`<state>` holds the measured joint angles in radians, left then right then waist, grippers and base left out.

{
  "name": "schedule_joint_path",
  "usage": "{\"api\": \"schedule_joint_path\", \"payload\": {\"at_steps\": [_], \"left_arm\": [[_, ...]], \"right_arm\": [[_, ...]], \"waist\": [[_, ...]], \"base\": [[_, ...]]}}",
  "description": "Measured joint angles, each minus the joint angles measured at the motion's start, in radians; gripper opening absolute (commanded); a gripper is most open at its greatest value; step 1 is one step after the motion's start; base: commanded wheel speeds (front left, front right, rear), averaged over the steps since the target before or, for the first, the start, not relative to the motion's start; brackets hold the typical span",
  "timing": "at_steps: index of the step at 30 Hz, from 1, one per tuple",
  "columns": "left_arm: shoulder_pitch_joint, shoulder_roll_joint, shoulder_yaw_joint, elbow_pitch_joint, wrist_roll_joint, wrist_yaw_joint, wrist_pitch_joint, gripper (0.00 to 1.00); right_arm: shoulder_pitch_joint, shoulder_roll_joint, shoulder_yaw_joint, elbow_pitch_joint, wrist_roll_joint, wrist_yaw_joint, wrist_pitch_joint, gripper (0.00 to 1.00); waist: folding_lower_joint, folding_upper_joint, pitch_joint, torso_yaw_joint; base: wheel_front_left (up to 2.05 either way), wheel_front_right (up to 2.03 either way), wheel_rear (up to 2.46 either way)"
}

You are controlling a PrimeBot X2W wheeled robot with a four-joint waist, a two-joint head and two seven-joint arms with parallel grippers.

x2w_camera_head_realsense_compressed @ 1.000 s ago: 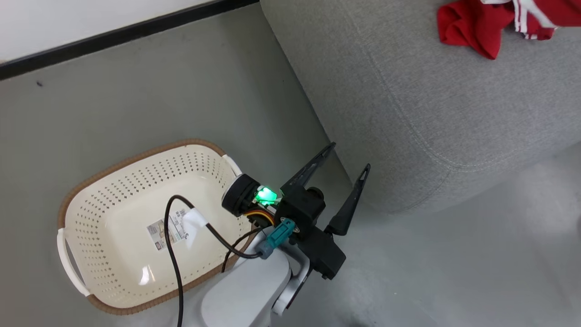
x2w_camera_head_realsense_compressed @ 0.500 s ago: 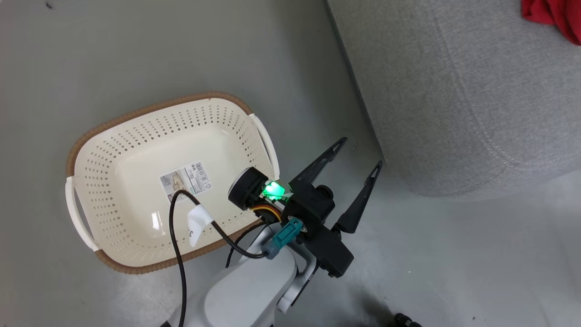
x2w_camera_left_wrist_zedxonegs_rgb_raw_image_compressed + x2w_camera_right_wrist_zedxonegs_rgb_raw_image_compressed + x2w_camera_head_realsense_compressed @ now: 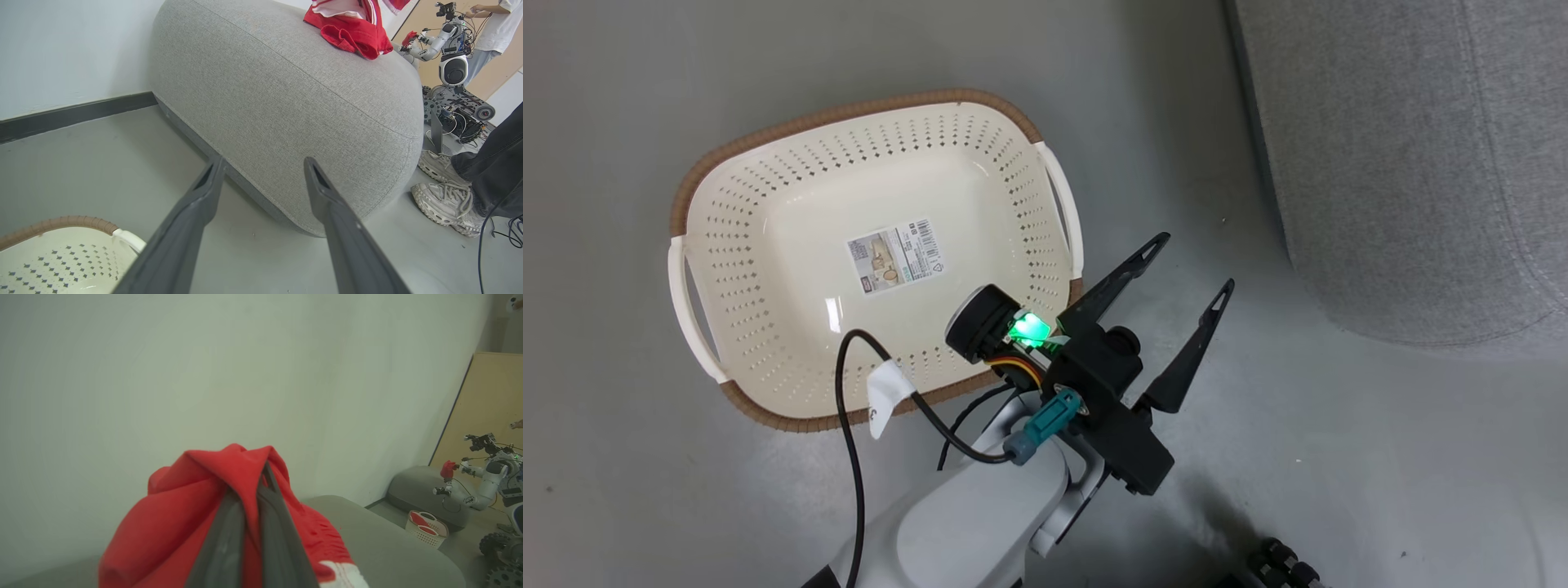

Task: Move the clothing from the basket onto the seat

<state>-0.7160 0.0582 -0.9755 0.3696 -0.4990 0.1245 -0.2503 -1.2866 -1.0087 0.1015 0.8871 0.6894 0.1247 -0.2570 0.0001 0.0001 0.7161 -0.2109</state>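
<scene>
The cream perforated basket (image 3: 768, 269) stands on the floor with nothing in it but a barcode sticker; its rim (image 3: 61, 223) also shows in the left wrist view. My left gripper (image 3: 1195, 262) hovers open and holding nothing between the basket and the light-grey seat (image 3: 1405, 163). In the left wrist view, its fingers (image 3: 208, 183) point at the seat's side (image 3: 286, 102), where red clothing (image 3: 351, 30) with white stripes lies on top. My right gripper (image 3: 253, 490) is shut on red clothing (image 3: 171, 522) with white trim, held above the seat (image 3: 388, 543).
A person's shoes (image 3: 441, 196) and dark trouser leg stand right of the seat. Another robot (image 3: 453, 61) works behind it, with a person beside it. The right wrist view has that robot (image 3: 486, 482), a second basket (image 3: 427, 531) and a pale wall (image 3: 204, 375).
The head camera has swung, so the basket and seat shift in its picture and the red clothing has left it. My left gripper stays open but has moved lower.
</scene>
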Motion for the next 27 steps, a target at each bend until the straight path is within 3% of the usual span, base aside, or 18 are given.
{"api": "schedule_joint_path", "payload": {"at_steps": [10,17,18,19,20,27], "left_arm": [[0.019,-0.001,0.053,-0.023,-0.01,0.0,-0.002,1.0],[0.024,-0.001,0.073,-0.016,-0.01,0.0,-0.002,1.0],[0.024,-0.001,0.076,-0.016,-0.01,0.0,-0.002,1.0],[0.024,-0.002,0.079,-0.016,-0.01,0.0,-0.002,1.0],[0.024,-0.002,0.083,-0.016,-0.01,0.0,-0.002,1.0],[0.024,-0.002,0.08,-0.014,-0.034,0.0,-0.002,1.0]], "right_arm": [[0.001,0.128,0.102,0.063,0.096,0.0,0.0,0.0],[0.108,0.176,0.182,0.092,0.117,0.0,0.0,0.0],[0.12,0.179,0.187,0.091,0.127,0.0,0.0,0.21],[0.127,0.182,0.195,0.087,0.134,0.0,0.0,0.73],[0.131,0.188,0.199,0.084,0.143,0.0,0.0,1.0],[0.207,0.217,0.235,0.053,0.169,0.0,0.0,1.0]], "waist": [[0.0,0.0,0.062,0.048],[-0.0001,0.0,0.053,0.062],[-0.0003,0.0,0.048,0.062],[-0.0002,-0.0001,0.044,0.062],[-0.0002,0.0,0.039,0.061],[-0.0002,0.0,-0.003,0.058]], "base": [[0.0,0.0,0.0],[0.0,0.0,0.0],[0.0,0.0,0.0],[0.0,0.0,0.0],[0.0,0.0,0.0],[0.0,0.0,0.0]]}}
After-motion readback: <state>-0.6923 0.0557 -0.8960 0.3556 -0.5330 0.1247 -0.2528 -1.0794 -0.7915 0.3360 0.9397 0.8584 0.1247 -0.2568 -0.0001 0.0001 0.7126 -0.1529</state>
